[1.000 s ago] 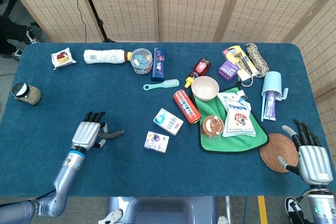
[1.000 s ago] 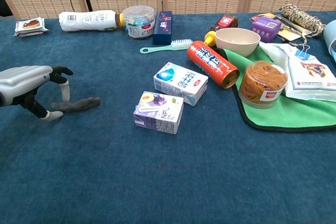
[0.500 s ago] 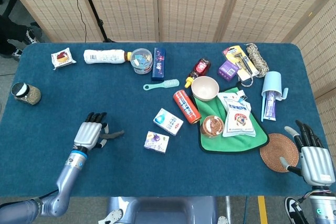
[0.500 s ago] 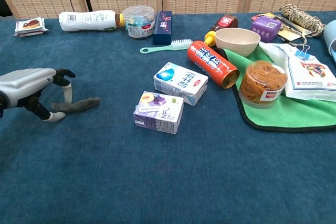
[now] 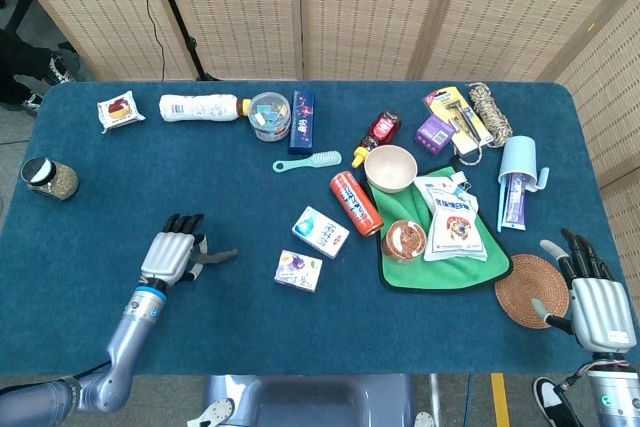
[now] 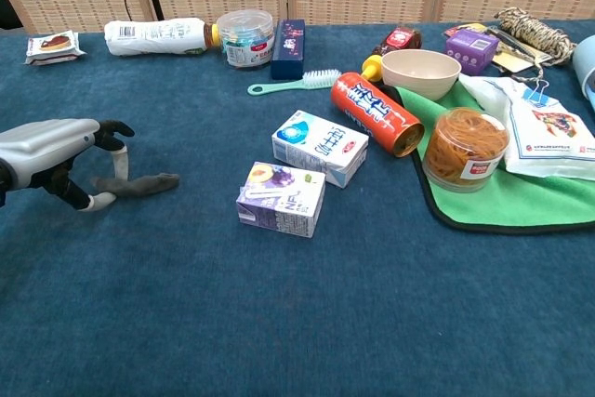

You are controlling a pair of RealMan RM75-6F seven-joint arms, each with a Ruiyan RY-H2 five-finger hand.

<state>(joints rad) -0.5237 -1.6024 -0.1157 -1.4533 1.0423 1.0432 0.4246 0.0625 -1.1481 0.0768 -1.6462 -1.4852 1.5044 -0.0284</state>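
My left hand (image 5: 168, 255) (image 6: 46, 146) rests low on the blue table (image 5: 230, 317) at the near left. Its fingers bend down to the cloth, the thumb lies stretched out to the right, and it has a dark grey strip between its fingertips. The nearest other things are a purple carton (image 5: 299, 270) (image 6: 281, 198) and a blue-and-white carton (image 5: 321, 231) (image 6: 320, 147), both well to its right. My right hand (image 5: 597, 305) shows only in the head view, at the near right corner. Its fingers are spread and empty, just right of a woven coaster (image 5: 525, 290).
An orange can (image 5: 356, 202), a bowl (image 5: 390, 168), a noodle jar (image 5: 404, 240) and packets (image 5: 455, 227) crowd a green cloth (image 5: 440, 272). At the back lie a bottle (image 5: 200, 107), tub (image 5: 269, 115), blue box (image 5: 302, 120), brush (image 5: 308, 161), snack (image 5: 120, 111) and twine (image 5: 489, 113). A jar (image 5: 48, 177) stands far left.
Almost nothing. My left hand has edged slightly forward with its thumb and finger closing on the grey strip; my right hand has shifted a little beside the coaster. No object moved.
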